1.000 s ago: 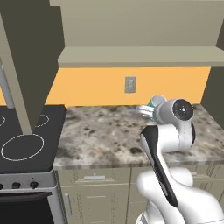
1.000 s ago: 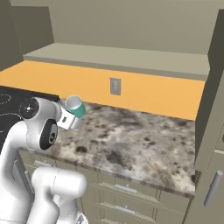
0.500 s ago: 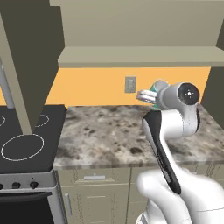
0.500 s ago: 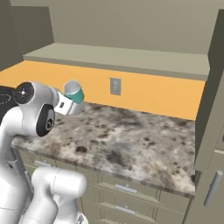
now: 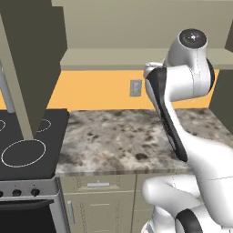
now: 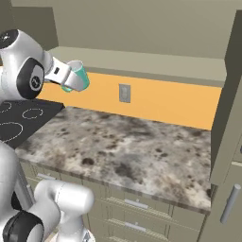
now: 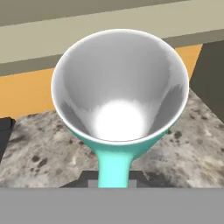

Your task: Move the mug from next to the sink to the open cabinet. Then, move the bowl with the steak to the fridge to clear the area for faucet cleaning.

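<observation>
One mug [image 6: 77, 76], gripped by its handle in my claw [image 6: 64, 75], apparently tilted, raised above the counter [image 6: 127, 151] toward the cabinet shelf [image 6: 142, 61].

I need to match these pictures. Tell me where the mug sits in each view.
Left base view: mug not in it, the arm stands in front.
Right base view: mug upper left, held up near the open cabinet shelf.
Hand view: mug centre.
Shared landmark: granite counter.
</observation>
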{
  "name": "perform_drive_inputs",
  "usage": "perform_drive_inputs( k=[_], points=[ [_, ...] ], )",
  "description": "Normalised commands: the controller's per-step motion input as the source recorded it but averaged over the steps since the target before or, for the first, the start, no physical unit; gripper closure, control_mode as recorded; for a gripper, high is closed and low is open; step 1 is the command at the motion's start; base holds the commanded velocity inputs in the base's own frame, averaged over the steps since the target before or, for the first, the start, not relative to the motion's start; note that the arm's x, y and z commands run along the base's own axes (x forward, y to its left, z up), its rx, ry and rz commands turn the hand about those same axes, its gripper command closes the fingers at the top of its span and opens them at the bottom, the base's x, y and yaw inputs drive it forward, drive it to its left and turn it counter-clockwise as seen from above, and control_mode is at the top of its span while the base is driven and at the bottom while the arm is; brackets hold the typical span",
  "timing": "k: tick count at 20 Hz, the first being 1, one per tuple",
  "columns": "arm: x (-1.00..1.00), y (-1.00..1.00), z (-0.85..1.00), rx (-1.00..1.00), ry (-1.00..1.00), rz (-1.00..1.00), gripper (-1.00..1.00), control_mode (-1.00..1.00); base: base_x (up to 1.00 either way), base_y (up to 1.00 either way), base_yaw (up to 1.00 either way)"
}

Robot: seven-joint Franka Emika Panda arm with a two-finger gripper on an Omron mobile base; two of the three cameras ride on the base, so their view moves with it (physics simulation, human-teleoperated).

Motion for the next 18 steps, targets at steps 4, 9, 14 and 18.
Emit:
perform_drive_inputs(
  k=[4, 9, 14, 18],
  points=[
    [0.00, 0.15, 0.07, -0.09, 0.00, -0.03, 1.00, -1.00, 0.00, 0.00, 0.00],
    [0.22, 0.00, 0.04, 0.00, -0.04, -0.03, 1.00, -1.00, 0.00, 0.00, 0.00],
    [0.05, 0.00, -0.12, -0.07, -0.31, 0.00, 1.00, -1.00, 0.00, 0.00, 0.00],
    [0.33, 0.01, -0.31, -0.02, -0.01, 0.00, 1.00, -1.00, 0.00, 0.00, 0.00]
  ],
)
